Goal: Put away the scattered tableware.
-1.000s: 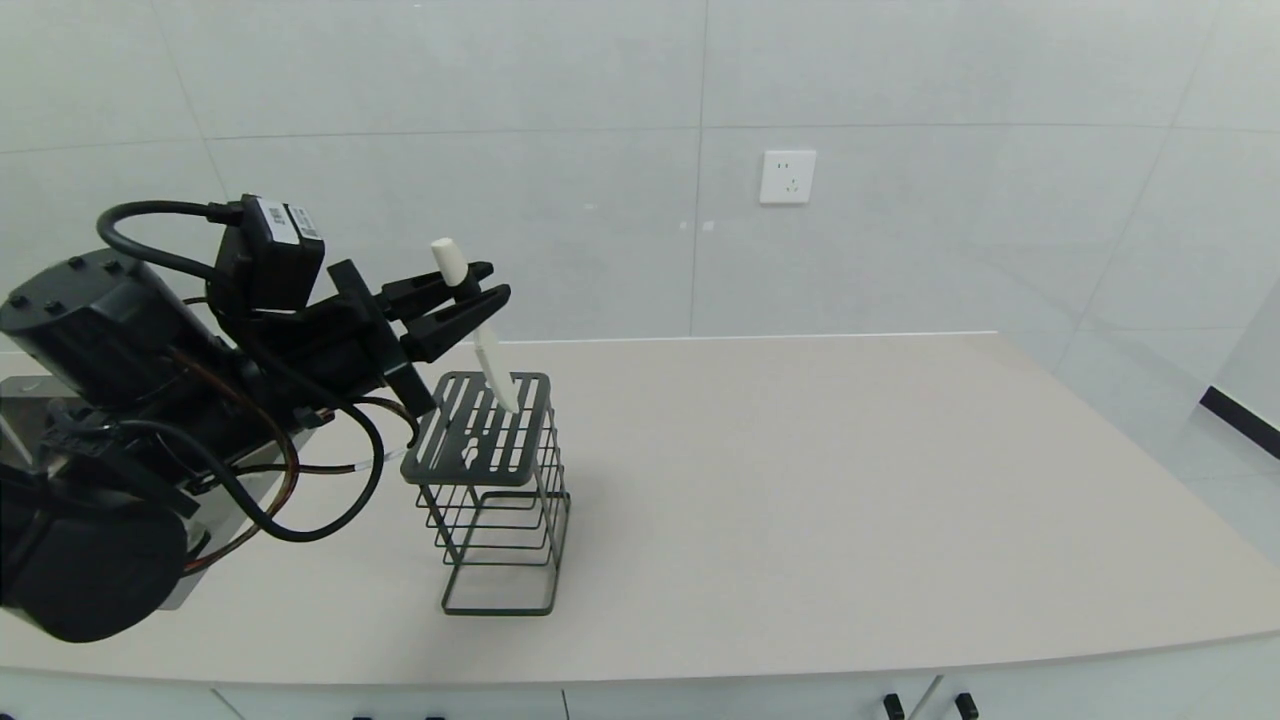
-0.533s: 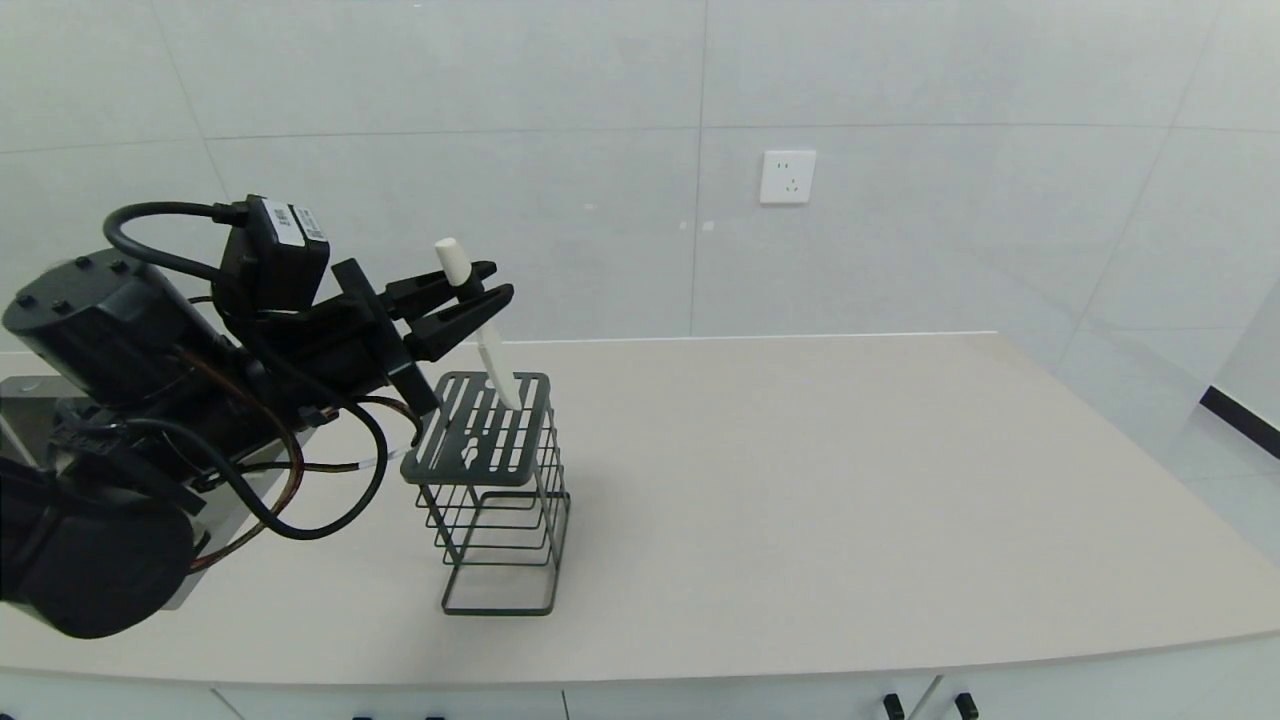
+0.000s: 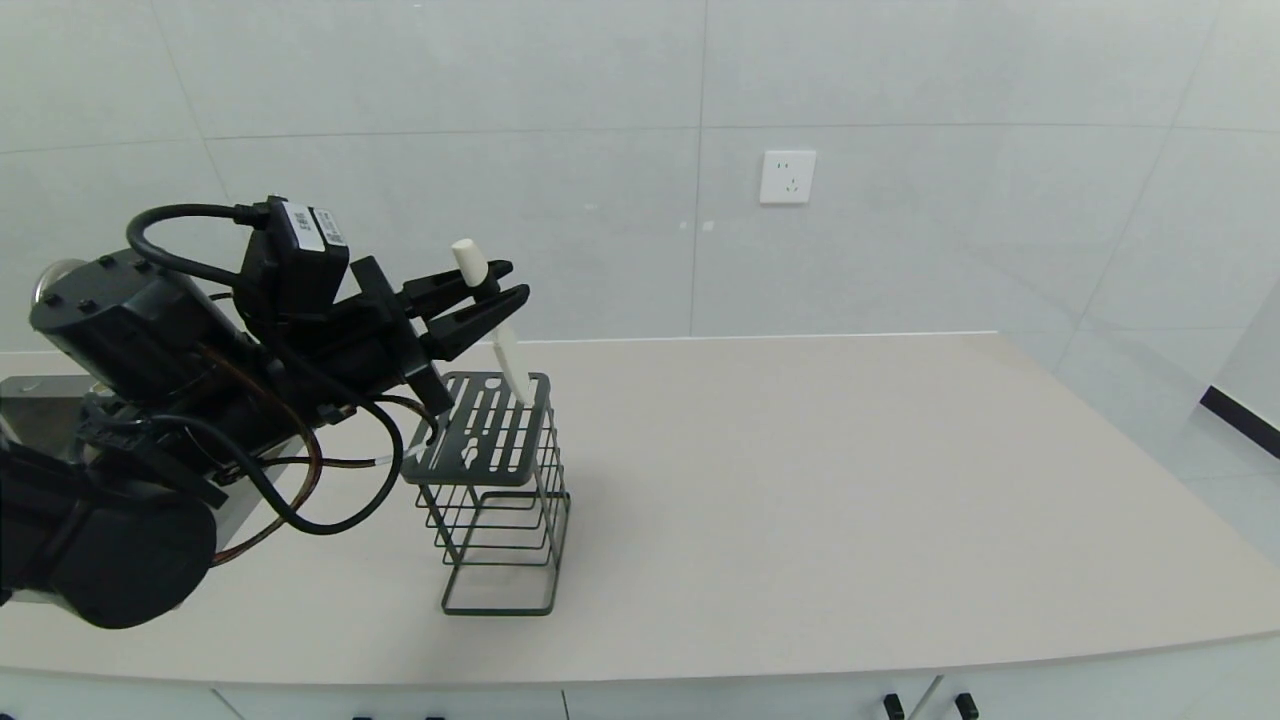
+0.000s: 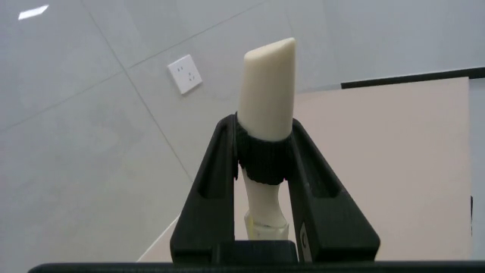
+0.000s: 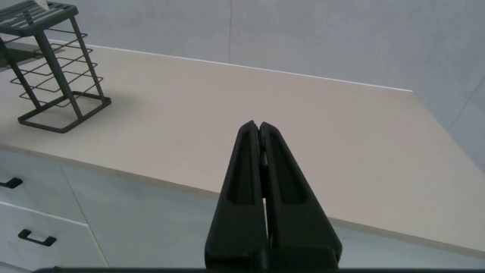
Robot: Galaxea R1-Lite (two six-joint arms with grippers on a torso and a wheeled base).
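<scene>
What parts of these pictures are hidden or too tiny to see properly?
1. Head view: whether the tip of the white utensil is inside a slot of the black rack or just above it; too small to tell.
2. Left wrist view: the utensil's lower half, hidden behind the left gripper, so its kind is unclear.
3. Head view: the metal thing at the far left, mostly covered by the left arm.

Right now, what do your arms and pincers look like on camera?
The left arm is matte black with a rounded joint housing; a thick black cable and thinner brown wires loop around it, and its wrist camera block carries white labels. The left pincer and right pincer are black too, with long fingers tapering to narrow tips.
</scene>
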